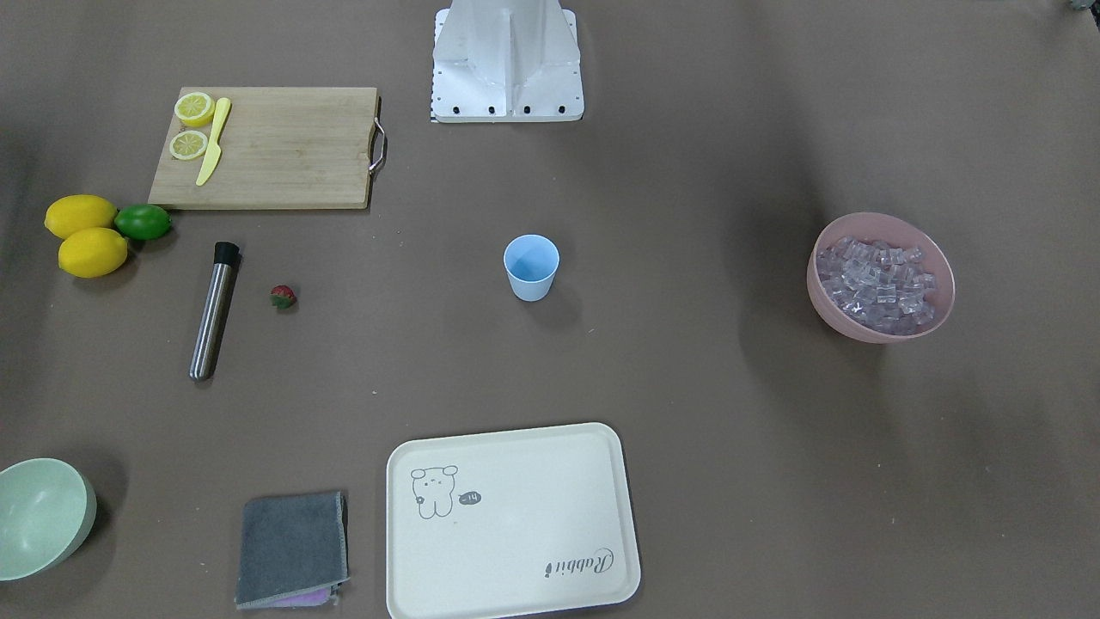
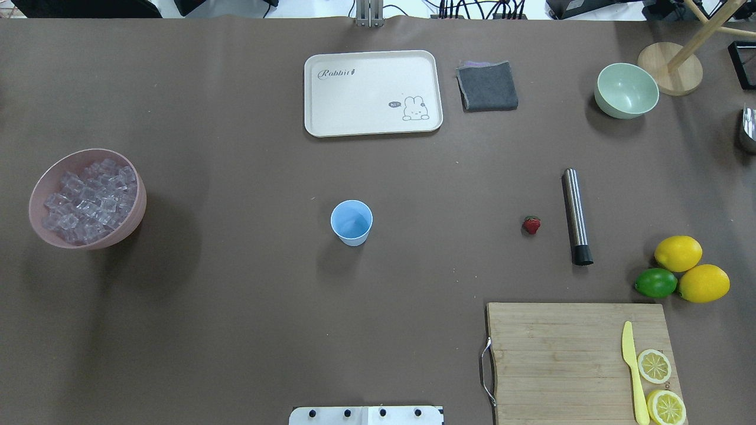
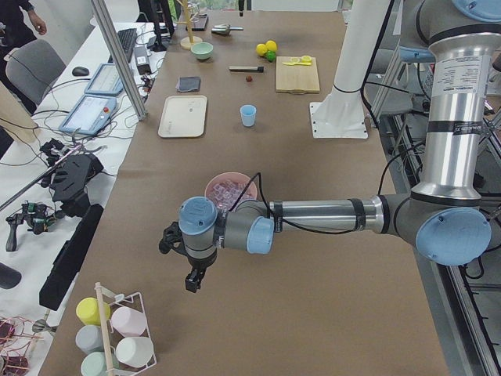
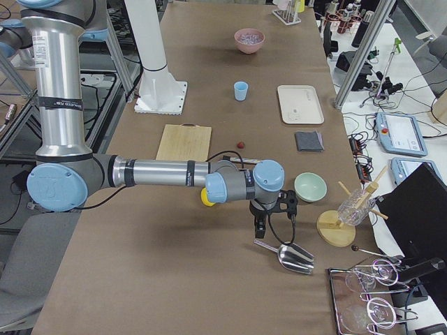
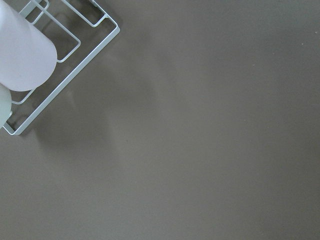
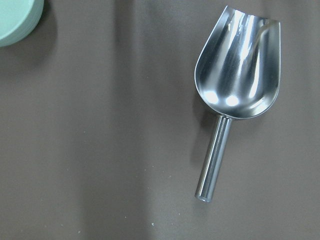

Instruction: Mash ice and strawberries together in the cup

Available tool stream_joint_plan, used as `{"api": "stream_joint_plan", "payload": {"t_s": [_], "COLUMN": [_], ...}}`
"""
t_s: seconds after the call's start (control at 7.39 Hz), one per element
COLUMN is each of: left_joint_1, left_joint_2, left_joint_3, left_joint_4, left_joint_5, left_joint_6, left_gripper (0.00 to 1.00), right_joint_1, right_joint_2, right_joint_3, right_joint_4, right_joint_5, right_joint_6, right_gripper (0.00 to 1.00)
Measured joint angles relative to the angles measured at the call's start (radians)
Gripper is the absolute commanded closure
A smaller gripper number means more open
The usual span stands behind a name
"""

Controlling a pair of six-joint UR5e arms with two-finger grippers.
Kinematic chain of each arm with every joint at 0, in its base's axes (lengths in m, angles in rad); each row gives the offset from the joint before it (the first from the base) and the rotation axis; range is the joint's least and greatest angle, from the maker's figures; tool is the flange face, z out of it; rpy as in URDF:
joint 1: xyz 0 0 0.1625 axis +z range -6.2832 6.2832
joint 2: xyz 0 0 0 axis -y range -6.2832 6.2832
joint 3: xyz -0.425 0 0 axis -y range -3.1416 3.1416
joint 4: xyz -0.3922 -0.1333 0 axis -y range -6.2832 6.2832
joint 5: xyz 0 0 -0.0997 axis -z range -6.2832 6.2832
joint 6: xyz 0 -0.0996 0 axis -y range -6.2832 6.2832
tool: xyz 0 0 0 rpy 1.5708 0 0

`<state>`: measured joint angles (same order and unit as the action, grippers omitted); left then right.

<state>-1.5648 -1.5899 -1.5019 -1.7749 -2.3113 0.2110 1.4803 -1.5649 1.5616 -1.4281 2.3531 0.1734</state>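
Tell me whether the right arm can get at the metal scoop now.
Probably yes: the right gripper hangs close by the scoop, which lies on the table, its handle uncovered.

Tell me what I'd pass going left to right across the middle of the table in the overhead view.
A pink bowl full of ice → blue cup → strawberry → steel rod with a black tip → lime. The two lemons overlap the lime, so I've left them out.
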Motion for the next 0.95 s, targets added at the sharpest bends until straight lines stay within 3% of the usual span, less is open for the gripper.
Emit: {"api": "stream_joint_plan", "payload": {"t_s": [0.95], "left_joint_1": [0.035], "left_joint_2": [0.008], "left_joint_3": [-0.071], "left_joint_4": [0.008], "left_joint_5": [-0.03], "left_joint_6": [-0.018], "left_gripper": [0.03], "right_joint_1": [-0.012], "right_joint_2": [-0.045], "right_joint_3": [0.051], "right_joint_4": [0.014], "right_joint_5": [0.061], "right_joint_6": [-0.001], "right_gripper": [0.0]}}
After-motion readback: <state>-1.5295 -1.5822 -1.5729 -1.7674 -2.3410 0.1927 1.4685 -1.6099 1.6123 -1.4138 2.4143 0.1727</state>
